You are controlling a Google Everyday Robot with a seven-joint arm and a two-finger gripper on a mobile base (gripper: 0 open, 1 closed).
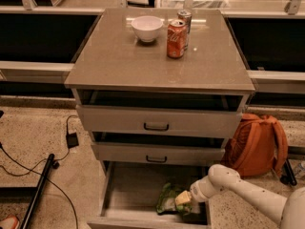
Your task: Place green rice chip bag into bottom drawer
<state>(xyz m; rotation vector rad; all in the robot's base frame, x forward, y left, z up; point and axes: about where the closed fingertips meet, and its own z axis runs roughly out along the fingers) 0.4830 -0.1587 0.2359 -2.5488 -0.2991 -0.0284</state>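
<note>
The green rice chip bag [166,200] lies in the open bottom drawer [128,185], toward its right front part. It is crinkly lime green with pale patches. My gripper [184,198] is open above the bag's right part and has let go of it. The white arm reaches in from the lower right. The part of the bag under the gripper is hidden.
The two upper drawers [156,123] are slightly open, with black handles. On the cabinet top stand a white bowl [147,27] and two cans [176,32]. An orange backpack [257,144] leans beside the cabinet on the right. Cables and a black pole [40,187] lie on the floor at the left.
</note>
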